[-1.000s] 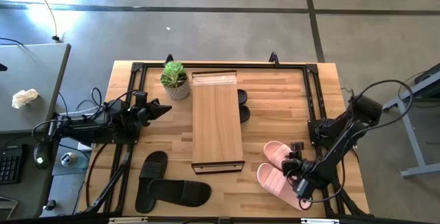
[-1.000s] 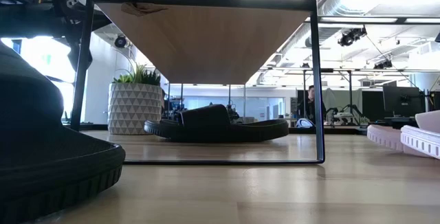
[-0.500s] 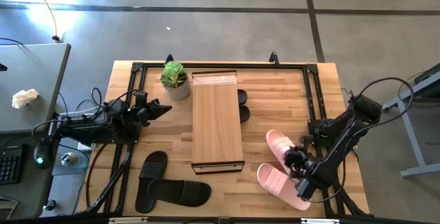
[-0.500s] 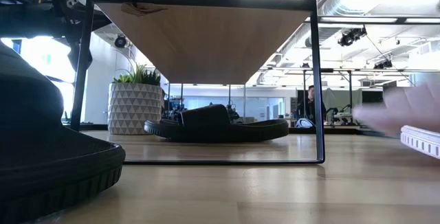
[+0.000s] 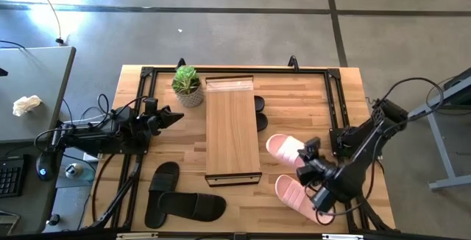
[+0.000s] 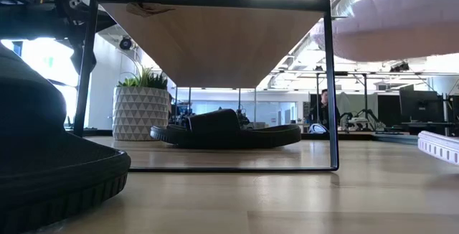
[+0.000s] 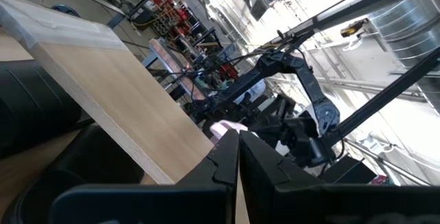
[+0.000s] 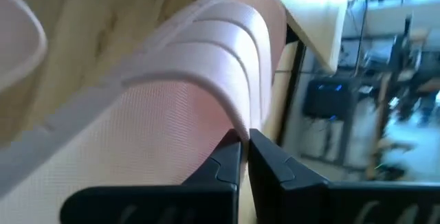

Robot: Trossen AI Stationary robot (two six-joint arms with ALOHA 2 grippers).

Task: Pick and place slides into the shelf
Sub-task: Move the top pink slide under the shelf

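My right gripper (image 5: 308, 156) is shut on a pale pink slide (image 5: 282, 146) that hangs in the air just right of the shelf (image 5: 232, 128); the low view shows this slide (image 6: 401, 24) well above the tabletop. A second pink slide (image 5: 294, 196) lies flat on its sole near the table's near right edge. Two black slides (image 5: 163, 185) (image 5: 188, 207) lie at the near left. Another black slide (image 6: 226, 130) rests on the table under the shelf. My left gripper (image 5: 176, 116) is shut and holds nothing, left of the shelf. My right gripper pinches the edge of the pink slide's ridged strap (image 8: 237, 117) between its two fingers. It comes at the slide from the table's right side, slanting down. The slide is lifted clear of the table and is tilted.
A potted plant (image 5: 187, 85) stands at the shelf's far left corner. A black metal frame (image 5: 335, 100) runs along the table's edges. Bare tabletop lies between the shelf and the right frame rail.
My right gripper has shut on the farther pink slide's strap and has risen, going toward the shelf. That slide has come off the table, lifted clear and shifted left. The other pink slide has stayed where it was.
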